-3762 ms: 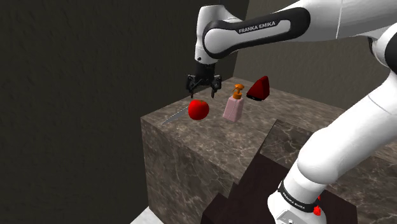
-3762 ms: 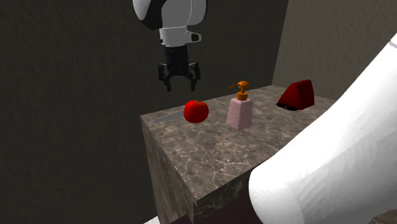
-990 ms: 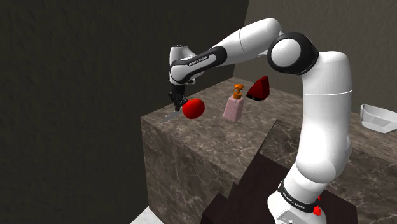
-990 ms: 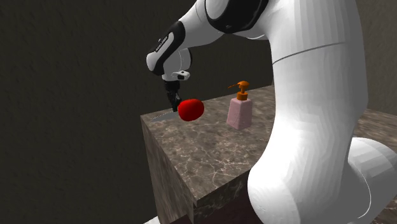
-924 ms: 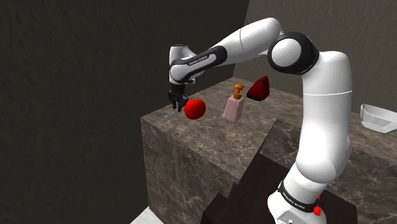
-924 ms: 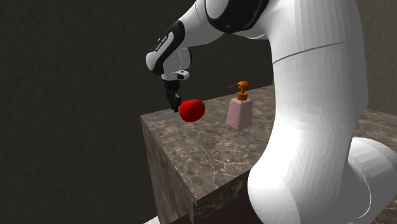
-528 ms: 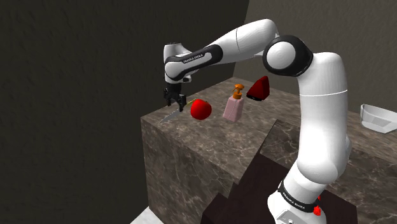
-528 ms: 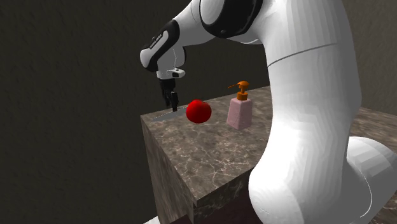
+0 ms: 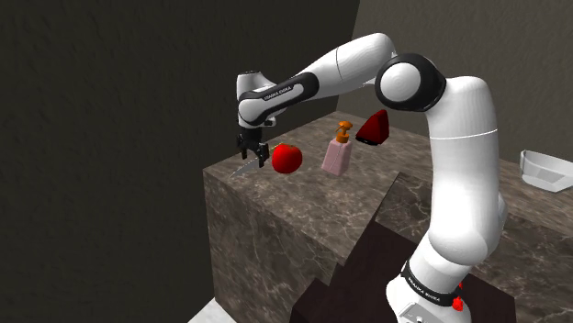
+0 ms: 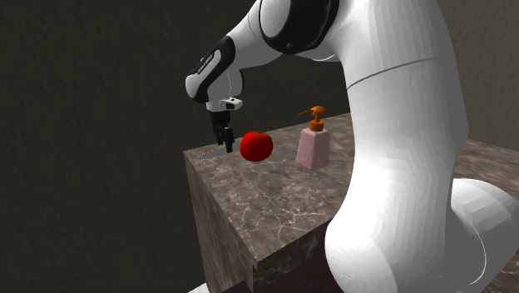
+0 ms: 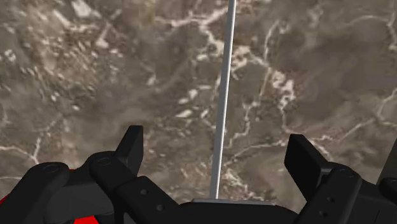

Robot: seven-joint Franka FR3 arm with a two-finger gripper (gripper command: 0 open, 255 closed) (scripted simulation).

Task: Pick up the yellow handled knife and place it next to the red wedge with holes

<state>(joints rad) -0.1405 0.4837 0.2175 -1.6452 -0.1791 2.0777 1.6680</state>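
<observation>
counts: one knife, one apple, one dispenser, one wedge, all on one counter. shoulder view: apple at 3 o'clock of knife, dispenser at 3 o'clock of apple, wedge at 1 o'clock beyond dispenser. gripper spread wide, straddling the knife blade, fingers clear of it.

I see my tool with its fingers wide apart above the brown, white-veined worktop. The knife shows as a thin grey blade between them, touching neither, running toward the tool's twelve o'clock.
</observation>
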